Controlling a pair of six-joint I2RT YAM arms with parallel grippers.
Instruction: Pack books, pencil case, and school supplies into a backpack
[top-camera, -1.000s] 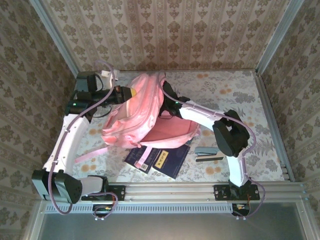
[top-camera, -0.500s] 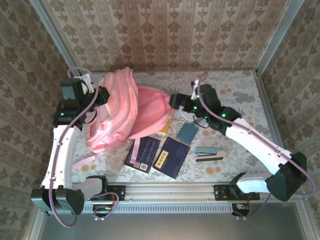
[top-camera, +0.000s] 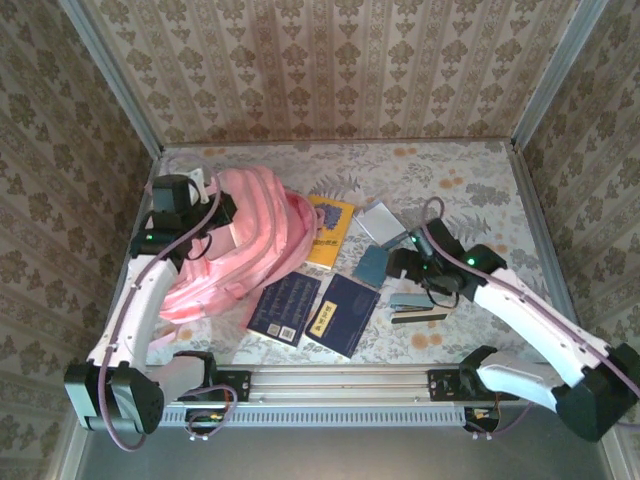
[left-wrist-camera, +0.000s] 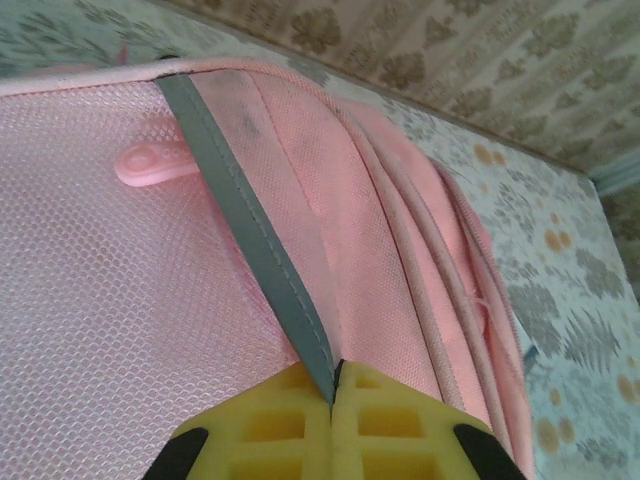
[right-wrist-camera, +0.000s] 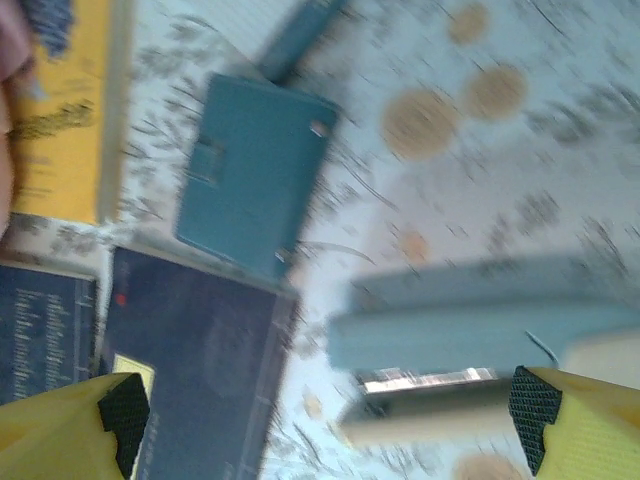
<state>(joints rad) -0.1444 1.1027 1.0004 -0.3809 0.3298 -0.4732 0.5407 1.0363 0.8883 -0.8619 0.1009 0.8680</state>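
Backpack (top-camera: 250, 240), pink, slumped at left of desk (top-camera: 480, 180), left fingers (left-wrist-camera: 270, 425) clenched on its grey strip (left-wrist-camera: 250, 250); right fingers (right-wrist-camera: 590, 420) spread over stapler (right-wrist-camera: 480, 330); risk: thin strip may slip free, bag sagging shut.

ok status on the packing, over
Left gripper shut on backpack trim. Right gripper open over stapler. Books on table, not yet packed. No obstruction seen.

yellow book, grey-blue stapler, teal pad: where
yellow book with dark blue picture (top-camera: 335, 218), top external view, yellow cover
grey-blue stapler (top-camera: 410, 301), top external view, upper arm
small teal pad (right-wrist-camera: 255, 185), right wrist view, cover middle
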